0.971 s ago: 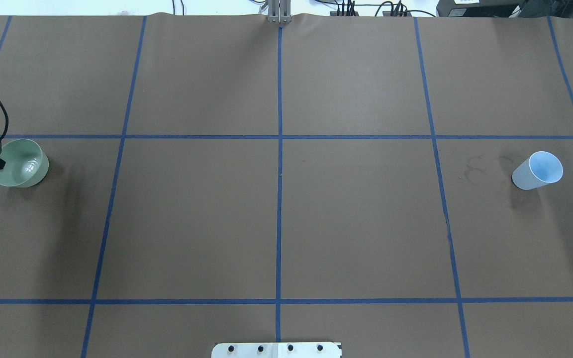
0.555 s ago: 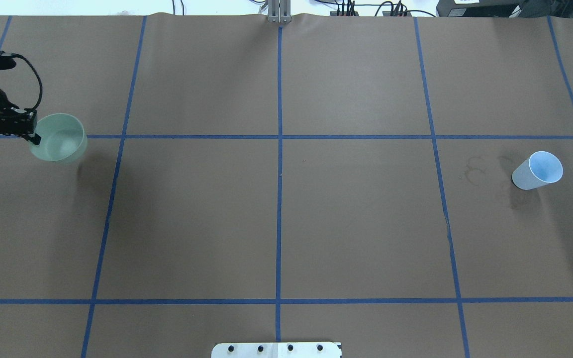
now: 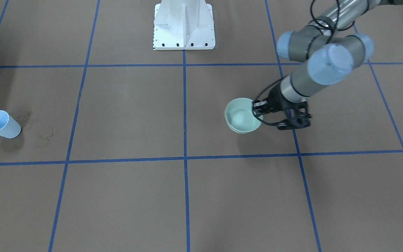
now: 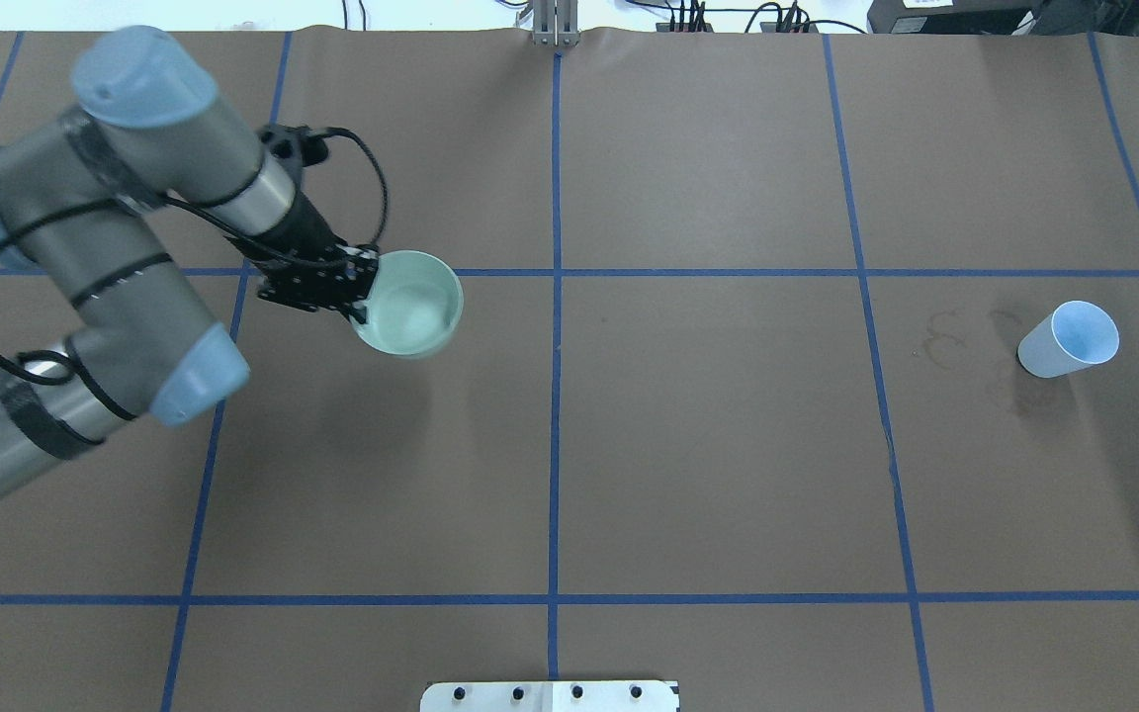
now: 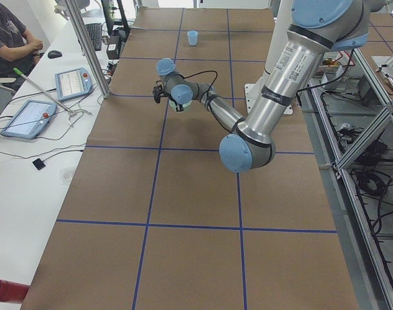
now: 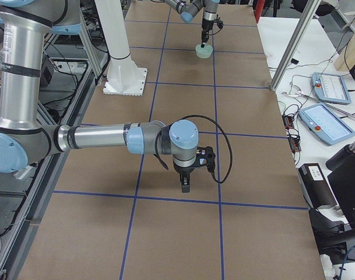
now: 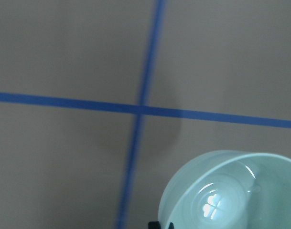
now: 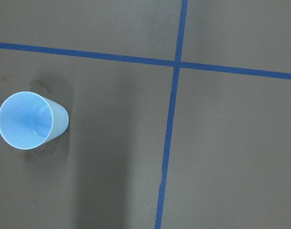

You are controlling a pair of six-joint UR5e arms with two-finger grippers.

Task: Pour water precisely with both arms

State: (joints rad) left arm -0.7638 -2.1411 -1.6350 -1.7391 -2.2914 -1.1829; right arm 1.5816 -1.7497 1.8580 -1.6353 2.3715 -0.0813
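The left gripper (image 4: 360, 299), at the end of the grey-and-silver left arm (image 4: 115, 262), is clamped on the rim of a mint-green round plastic bowl (image 4: 413, 309) held above the brown paper table cover (image 4: 708, 445). No water can be made out in the bowl's bottom, only white glints. A pale-blue plastic cup (image 4: 1069, 339) stands well apart to the right, beside dried ring stains (image 4: 940, 341). The right gripper (image 6: 185, 185) points down at the paper; I cannot tell how far open it is.
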